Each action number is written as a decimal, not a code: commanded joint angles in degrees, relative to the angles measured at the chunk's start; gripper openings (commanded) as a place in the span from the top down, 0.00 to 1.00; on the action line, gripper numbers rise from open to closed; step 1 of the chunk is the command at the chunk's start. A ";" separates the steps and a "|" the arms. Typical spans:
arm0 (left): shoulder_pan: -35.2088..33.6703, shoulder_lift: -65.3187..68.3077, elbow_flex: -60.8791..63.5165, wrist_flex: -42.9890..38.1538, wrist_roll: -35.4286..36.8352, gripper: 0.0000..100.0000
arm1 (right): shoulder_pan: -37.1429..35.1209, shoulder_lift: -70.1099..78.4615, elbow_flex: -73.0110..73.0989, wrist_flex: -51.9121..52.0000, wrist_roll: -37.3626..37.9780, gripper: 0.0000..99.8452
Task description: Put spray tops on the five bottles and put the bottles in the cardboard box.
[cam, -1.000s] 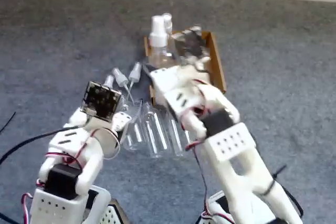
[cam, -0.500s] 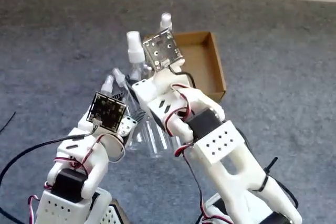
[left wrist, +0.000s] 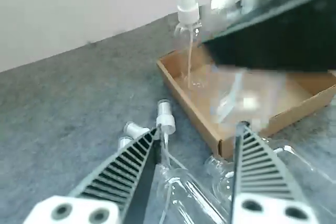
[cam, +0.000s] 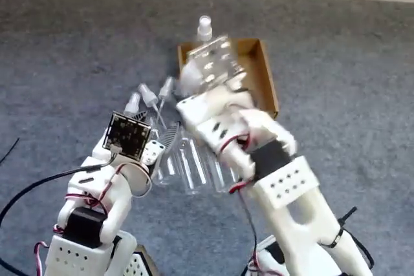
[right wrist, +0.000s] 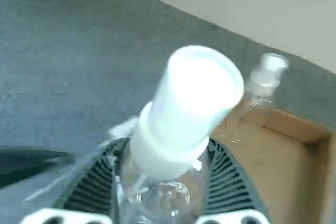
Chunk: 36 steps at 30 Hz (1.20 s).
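Left arm (cam: 97, 192) is shown folded low at the near left, its end effector (left wrist: 198, 128) held with jaws spread wide. Right arm (cam: 278, 179) is extended forward, its end effector (right wrist: 168, 174) clamped around a capped bottle (right wrist: 184, 103).

Both arms: white plastic w/ black motor blocks (cam: 81, 224). Left arm (cam: 113, 189), far from the box (cam: 267, 82): thin red + white wires (cam: 77, 195), black cable (cam: 32, 182) on the side away from the box, square dark board (cam: 129, 135) w/ tiny dots, base w/ rows of small holes. Right arm (cam: 304, 224), nearer the box: red wires, flat plate (cam: 288, 182) w/ round holes, black tie (cam: 343, 214). Left gripper (left wrist: 198, 128) & right gripper (right wrist: 160, 182): dark ridged pointy fingers, white bottoms w/ round screw holes.
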 commanded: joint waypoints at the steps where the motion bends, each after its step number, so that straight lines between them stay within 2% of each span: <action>1: -0.92 -0.66 0.57 -1.76 -0.44 0.79 | 14.73 4.18 -10.07 -1.98 4.04 1.00; 3: -0.92 -0.66 0.92 -1.85 -0.44 0.79 | 19.47 10.07 -14.99 -2.59 4.75 1.00; 6: -1.01 -0.66 1.36 -1.85 -0.53 0.79 | 22.73 21.05 -23.16 -3.21 4.66 1.00; 12: -4.53 -0.31 1.80 -1.85 -0.62 0.79 | 23.78 41.01 -37.32 -3.38 4.31 1.00; 15: -6.37 -0.22 1.80 -1.85 -0.53 0.79 | 23.78 47.60 -41.45 -8.13 3.78 1.00; 23: -6.46 -0.22 1.89 -1.93 -0.53 0.79 | 23.60 56.66 -42.42 -17.71 1.05 1.00; 27: -6.37 -0.22 1.89 -1.93 -0.53 0.79 | 23.34 60.18 -42.68 -18.51 0.79 1.00; 31: -6.37 -0.22 1.89 -1.93 -0.53 0.79 | 23.43 64.04 -42.95 -18.95 -3.52 1.00; 36: -6.46 -0.22 1.89 -1.93 -0.53 0.79 | 22.81 65.10 -42.68 -24.31 -3.34 1.00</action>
